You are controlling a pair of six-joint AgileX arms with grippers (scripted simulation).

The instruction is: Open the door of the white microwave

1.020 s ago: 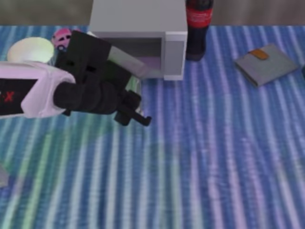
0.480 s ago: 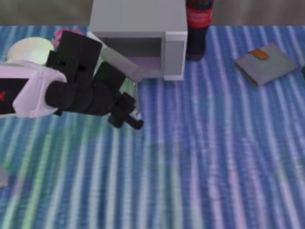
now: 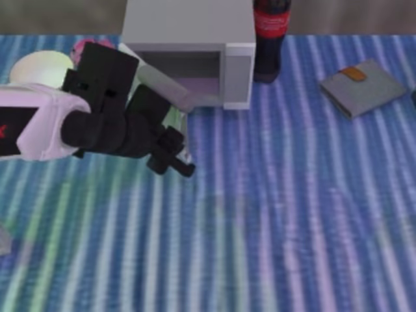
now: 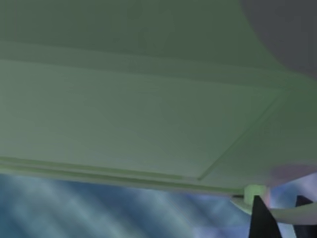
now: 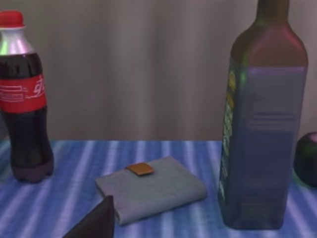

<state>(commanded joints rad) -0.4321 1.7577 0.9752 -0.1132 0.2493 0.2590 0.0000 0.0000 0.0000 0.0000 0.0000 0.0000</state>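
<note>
The left end effector [image 3: 177,158] sits at the free edge of the door [image 3: 164,84], fingers closed on that edge. The door stands swung out from the microwave [image 3: 188,26] behind it. The right arm is out of the top view.

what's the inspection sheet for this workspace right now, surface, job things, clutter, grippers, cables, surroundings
surface: blue striped tablecloth.
job's things: white microwave at the back; its door swung open toward the left, cavity showing.
clutter: cola bottle right of the microwave; grey wallet far right; dark glass bottle in the right wrist view; pink object and pale round item back left.
grippers: left gripper at the door's outer edge; right arm not seen from above.
cables: nothing seen.
surroundings: plain brownish wall.
</note>
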